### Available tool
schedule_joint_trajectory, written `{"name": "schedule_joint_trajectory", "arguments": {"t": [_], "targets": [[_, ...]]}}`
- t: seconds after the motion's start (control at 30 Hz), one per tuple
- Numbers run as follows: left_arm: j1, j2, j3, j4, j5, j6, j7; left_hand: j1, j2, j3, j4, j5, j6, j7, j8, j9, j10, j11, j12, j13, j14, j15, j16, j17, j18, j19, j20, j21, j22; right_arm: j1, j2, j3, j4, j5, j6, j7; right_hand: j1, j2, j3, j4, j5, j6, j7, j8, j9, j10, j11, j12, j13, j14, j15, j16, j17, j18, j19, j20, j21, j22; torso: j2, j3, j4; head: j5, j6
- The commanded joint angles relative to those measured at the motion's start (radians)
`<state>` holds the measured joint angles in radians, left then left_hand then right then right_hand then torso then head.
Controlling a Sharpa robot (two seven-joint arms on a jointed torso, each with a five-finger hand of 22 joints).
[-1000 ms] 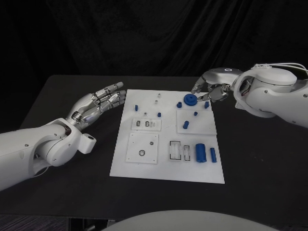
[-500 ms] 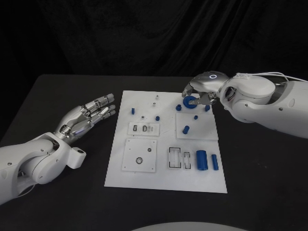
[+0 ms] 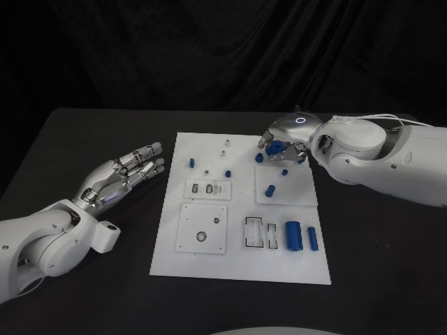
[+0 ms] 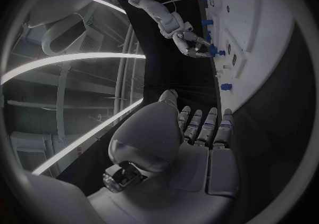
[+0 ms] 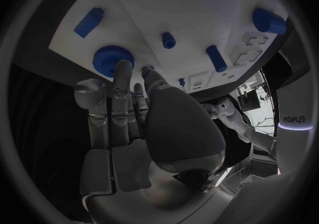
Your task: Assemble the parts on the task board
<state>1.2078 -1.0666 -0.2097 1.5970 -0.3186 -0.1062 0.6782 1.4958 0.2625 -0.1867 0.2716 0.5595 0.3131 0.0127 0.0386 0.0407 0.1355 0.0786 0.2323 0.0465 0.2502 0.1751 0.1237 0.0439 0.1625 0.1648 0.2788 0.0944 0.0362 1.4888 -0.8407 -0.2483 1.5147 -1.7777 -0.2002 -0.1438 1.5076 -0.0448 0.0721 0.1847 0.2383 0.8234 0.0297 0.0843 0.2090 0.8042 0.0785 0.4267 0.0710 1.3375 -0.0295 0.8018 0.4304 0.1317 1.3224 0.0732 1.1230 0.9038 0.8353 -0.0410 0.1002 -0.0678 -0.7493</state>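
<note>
- A black table (image 3: 385,244) stands before a dark curtain, and one flat white rectangular task board (image 3: 239,258) lies in its middle.
- Two silver many-fingered hands show, each on a white arm.
- The left hand (image 3: 123,174) hovers over the table just beside the board's far-left corner, palm up, fingers straight and a little apart, holding nothing.
- The right hand (image 3: 282,143) is bent down over the board's far corner, its fingertips (image 5: 123,67) touching a round blue toothed gear (image 5: 105,60); whether it grips the gear or only rests on it I cannot tell.
- In the right wrist view one short blue bar (image 5: 88,22) lies just beyond the gear, away from the palm.
- Two small blue pegs (image 5: 169,40) stand past the fingertips towards the board's middle.
- Two upright blue cylinders (image 3: 293,234), one thick and one thin, lie side by side well away from both hands, at the board's near-right end.
</note>
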Motion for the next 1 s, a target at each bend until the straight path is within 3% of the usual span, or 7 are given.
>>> {"name": "schedule_joint_trajectory", "arguments": {"t": [0.03, 0.2, 0.33, 0.4, 0.57, 0.83, 1.0], "targets": [[0.002, -0.002, 0.001, 0.007, -0.002, 0.015, 0.277, 0.012, -0.002, 0.006, 0.0, 0.007, 0.007, 0.0, 0.005, 0.001, -0.005, 0.002, 0.007, -0.001, -0.002, 0.006, 0.0, 0.001, 0.015, 0.001, 0.005, -0.004, 0.0, -0.003, -0.005, 0.001, 0.007, -0.017, -0.011, 0.003, -0.007, -0.007, 0.006, 0.003, -0.006, -0.008, -0.005, -0.007, 0.001, 0.008, -0.001, -0.007, 0.002, 0.007, -0.002, 0.006, 0.003, -0.008, 0.005, 0.001, 0.009, 0.007, -0.002, 0.0, -0.0055, 0.008, -0.004], [0.002, -0.003, 0.001, 0.007, -0.002, 0.015, 0.278, 0.012, -0.002, 0.007, 0.0, 0.007, 0.009, 0.001, 0.006, 0.001, -0.005, 0.004, 0.009, -0.001, -0.002, 0.006, 0.0, 0.001, 0.015, 0.001, 0.005, -0.003, 0.0, -0.005, -0.007, 0.001, 0.01, -0.017, -0.016, 0.008, -0.009, -0.011, 0.012, 0.002, -0.005, -0.025, -0.006, -0.016, -0.002, 0.002, 0.0, -0.014, 0.001, 0.003, -0.002, 0.011, 0.01, -0.009, 0.004, 0.001, 0.017, 0.019, -0.003, 0.001, -0.0056, 0.009, -0.008], [0.002, -0.003, 0.001, 0.002, -0.002, 0.018, 0.277, 0.013, -0.002, 0.01, 0.0, 0.008, 0.012, 0.001, 0.006, 0.001, -0.004, 0.01, 0.015, 0.0, -0.01, 0.005, -0.003, -0.001, 0.015, -0.003, 0.004, -0.006, -0.001, -0.006, -0.004, 0.001, 0.008, -0.017, -0.019, 0.016, -0.009, -0.009, 0.017, 0.002, 0.0, -0.027, -0.007, -0.016, -0.002, 0.004, 0.0, -0.015, 0.002, 0.002, -0.002, 0.014, 0.013, -0.012, 0.007, 0.002, 0.027, 0.034, -0.004, -0.0002, -0.0022, 0.005, -0.011], [0.002, -0.003, 0.001, 0.0, -0.002, 0.02, 0.276, 0.013, -0.002, 0.011, 0.0, 0.008, 0.012, 0.001, 0.006, 0.001, -0.004, 0.013, 0.016, 0.0, -0.01, 0.004, -0.003, -0.001, 0.015, -0.004, 0.004, -0.007, -0.001, -0.006, -0.001, 0.001, 0.006, -0.017, -0.019, 0.02, -0.009, -0.008, 0.02, 0.002, 0.004, -0.028, -0.006, -0.016, -0.002, 0.004, 0.0, -0.016, 0.002, 0.003, -0.001, 0.016, 0.015, -0.012, 0.008, 0.002, 0.031, 0.04, -0.004, 0.0003, -0.004, 0.005, -0.012], [0.002, 0.0, 0.0, -0.006, -0.002, 0.024, 0.273, 0.02, -0.003, 0.022, -0.006, 0.014, 0.008, -0.007, 0.005, 0.0, -0.005, 0.026, 0.025, 0.001, -0.012, 0.006, -0.002, -0.001, 0.014, -0.006, 0.005, -0.008, -0.002, -0.008, 0.009, 0.001, -0.003, -0.017, -0.017, 0.03, -0.009, -0.003, 0.036, 0.002, 0.028, -0.032, -0.009, -0.016, -0.002, 0.004, 0.003, -0.023, 0.002, 0.003, 0.0, 0.032, 0.031, -0.017, 0.013, 0.003, 0.053, 0.072, -0.005, 0.0004, -0.0047, 0.001, -0.014], [0.002, -0.004, -0.001, -0.006, -0.002, 0.028, 0.268, 0.022, -0.004, 0.026, -0.009, 0.016, 0.01, -0.009, 0.005, 0.0, -0.004, 0.03, 0.03, 0.001, -0.014, 0.007, -0.003, -0.001, 0.014, -0.006, 0.005, -0.008, -0.002, -0.014, 0.024, 0.001, -0.017, -0.017, -0.005, 0.037, -0.016, 0.0, 0.064, 0.005, 0.066, -0.037, -0.009, -0.015, -0.003, 0.01, 0.007, -0.032, 0.002, 0.006, 0.003, 0.075, 0.08, -0.02, 0.016, 0.005, 0.079, 0.109, -0.006, 0.0012, -0.0052, 0.001, -0.014], [0.002, -0.005, -0.002, -0.009, -0.002, 0.03, 0.267, 0.023, -0.005, 0.028, -0.01, 0.016, 0.013, -0.01, 0.005, 0.001, -0.003, 0.033, 0.034, 0.002, -0.017, 0.007, -0.005, -0.001, 0.014, -0.007, 0.005, -0.009, -0.002, -0.017, 0.034, 0.001, -0.027, -0.017, 0.0, 0.044, -0.021, 0.001, 0.082, 0.007, 0.08, -0.028, -0.006, -0.011, -0.001, 0.022, 0.009, -0.034, 0.002, 0.006, 0.003, 0.091, 0.098, -0.023, 0.017, 0.007, 0.092, 0.127, -0.005, -0.0003, -0.0056, 0.003, -0.015]]}}
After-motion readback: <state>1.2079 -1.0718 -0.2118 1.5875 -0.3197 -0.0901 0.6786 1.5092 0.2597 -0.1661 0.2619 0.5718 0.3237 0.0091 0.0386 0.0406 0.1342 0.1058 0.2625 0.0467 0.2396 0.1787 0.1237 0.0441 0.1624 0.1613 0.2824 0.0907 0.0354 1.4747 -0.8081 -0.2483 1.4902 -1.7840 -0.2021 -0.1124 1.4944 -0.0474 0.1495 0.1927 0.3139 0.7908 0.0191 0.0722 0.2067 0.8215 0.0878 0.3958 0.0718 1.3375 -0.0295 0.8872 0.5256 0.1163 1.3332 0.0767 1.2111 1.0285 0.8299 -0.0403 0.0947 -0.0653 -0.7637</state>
